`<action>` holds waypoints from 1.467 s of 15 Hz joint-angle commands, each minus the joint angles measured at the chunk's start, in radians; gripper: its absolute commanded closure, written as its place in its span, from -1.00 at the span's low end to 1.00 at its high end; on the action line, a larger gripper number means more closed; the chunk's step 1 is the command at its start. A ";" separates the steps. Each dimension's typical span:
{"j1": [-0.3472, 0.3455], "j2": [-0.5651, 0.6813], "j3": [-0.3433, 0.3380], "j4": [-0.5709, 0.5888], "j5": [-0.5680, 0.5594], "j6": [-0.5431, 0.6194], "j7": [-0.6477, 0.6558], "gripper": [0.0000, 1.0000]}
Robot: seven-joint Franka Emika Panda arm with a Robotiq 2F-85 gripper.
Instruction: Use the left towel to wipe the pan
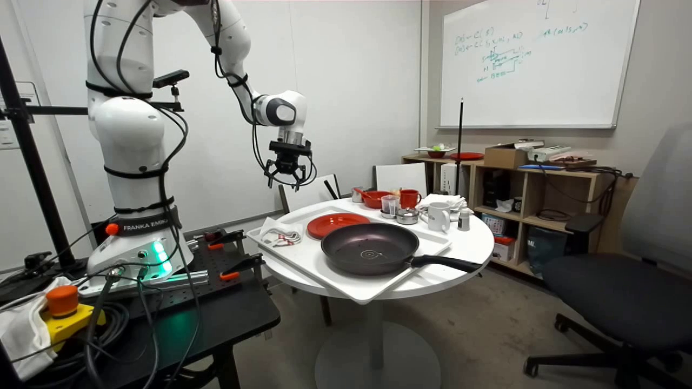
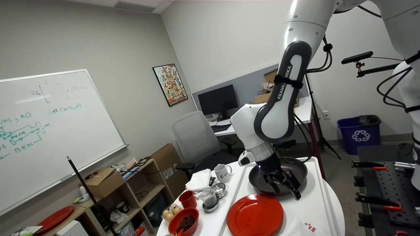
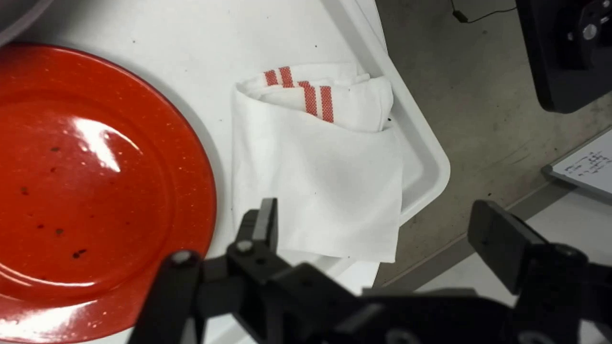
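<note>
A large black frying pan (image 1: 370, 254) lies on the white tray (image 1: 346, 290), its dark handle reaching past the tray edge. In an exterior view the arm partly covers the pan (image 2: 299, 171); the wrist view shows only its rim (image 3: 16, 21). A folded white towel with red stripes (image 3: 315, 177) lies at a tray corner, overhanging the rim; it also shows in both exterior views (image 1: 280, 232) (image 2: 298, 227). My gripper (image 3: 375, 215) is open with nothing between its fingers. It hangs in the air well above the towel, also seen in both exterior views (image 1: 283, 186) (image 2: 287, 194).
A red plate (image 1: 336, 224) lies between towel and pan. A red bowl (image 2: 185, 221), red mug (image 2: 187, 199), white mug (image 2: 223, 173), metal tins (image 1: 407, 216) and another white cloth (image 2: 198, 180) stand beside the tray on the round table (image 1: 476, 243).
</note>
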 commanded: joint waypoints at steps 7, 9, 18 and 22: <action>0.007 0.145 0.034 -0.070 -0.214 0.193 0.121 -1.00; 0.012 0.176 0.026 -0.074 -0.285 0.212 0.170 -1.00; 0.005 0.331 0.072 0.010 -0.379 0.262 0.173 -1.00; 0.049 0.401 0.025 0.086 -0.489 0.242 0.204 -1.00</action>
